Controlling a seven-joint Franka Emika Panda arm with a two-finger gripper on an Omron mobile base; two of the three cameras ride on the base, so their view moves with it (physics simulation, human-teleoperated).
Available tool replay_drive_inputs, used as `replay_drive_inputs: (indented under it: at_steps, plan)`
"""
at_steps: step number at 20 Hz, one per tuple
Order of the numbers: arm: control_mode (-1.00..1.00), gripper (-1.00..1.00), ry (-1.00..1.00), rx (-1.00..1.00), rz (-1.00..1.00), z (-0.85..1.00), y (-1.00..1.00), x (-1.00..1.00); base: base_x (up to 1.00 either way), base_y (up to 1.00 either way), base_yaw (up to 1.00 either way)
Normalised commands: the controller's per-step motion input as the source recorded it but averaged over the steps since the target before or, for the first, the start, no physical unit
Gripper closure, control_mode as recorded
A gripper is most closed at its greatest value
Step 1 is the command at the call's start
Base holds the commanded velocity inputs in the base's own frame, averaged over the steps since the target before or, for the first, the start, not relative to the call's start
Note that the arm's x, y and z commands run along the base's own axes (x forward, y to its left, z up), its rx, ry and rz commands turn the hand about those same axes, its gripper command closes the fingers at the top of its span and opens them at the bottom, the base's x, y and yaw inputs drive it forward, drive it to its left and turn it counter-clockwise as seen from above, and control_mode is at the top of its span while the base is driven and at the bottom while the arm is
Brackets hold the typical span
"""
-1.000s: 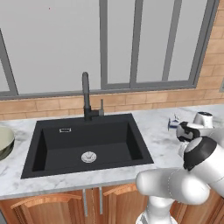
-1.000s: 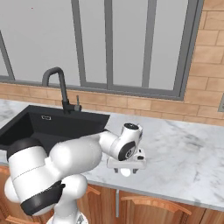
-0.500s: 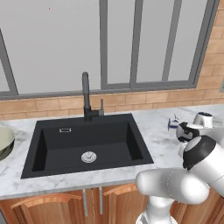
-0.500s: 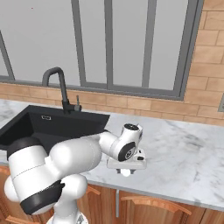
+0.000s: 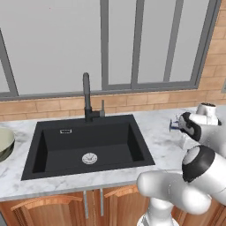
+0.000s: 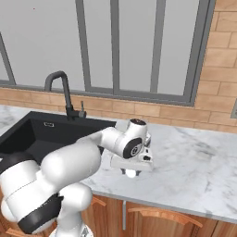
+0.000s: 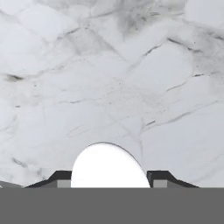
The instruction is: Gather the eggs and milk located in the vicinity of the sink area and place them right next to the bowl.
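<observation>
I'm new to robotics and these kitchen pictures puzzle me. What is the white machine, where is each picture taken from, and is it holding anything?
The white machine is a robot arm on a driving base, in a rendered kitchen. Two pictures come from cameras on the base, behind the arm to its left and right. The third looks along the gripper. On the marble counter are a black sink with a faucet and, at the far left, a pale bowl. The fingertips press both sides of a white rounded object just above the counter; I cannot tell what it is.
</observation>
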Motion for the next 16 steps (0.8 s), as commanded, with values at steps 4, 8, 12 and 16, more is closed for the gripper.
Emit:
replay_drive_inputs:
  at_steps: [4,8,12,16]
  plan:
    - [-1.0,1.0,0.0,0.0,-0.3,1.0,0.75,0.1,0.0,0.0,0.0]
    - [-1.0,1.0,0.0,0.0,-0.31,0.81,0.92,0.18,0.0,0.0,0.0]
    - [-1.0,1.0,0.0,0.0,-0.33,0.7,0.98,0.08,0.0,0.0,0.0]
    - [-1.0,1.0,0.0,0.0,-0.31,0.61,1.0,0.0,0.0,0.0,0.0]
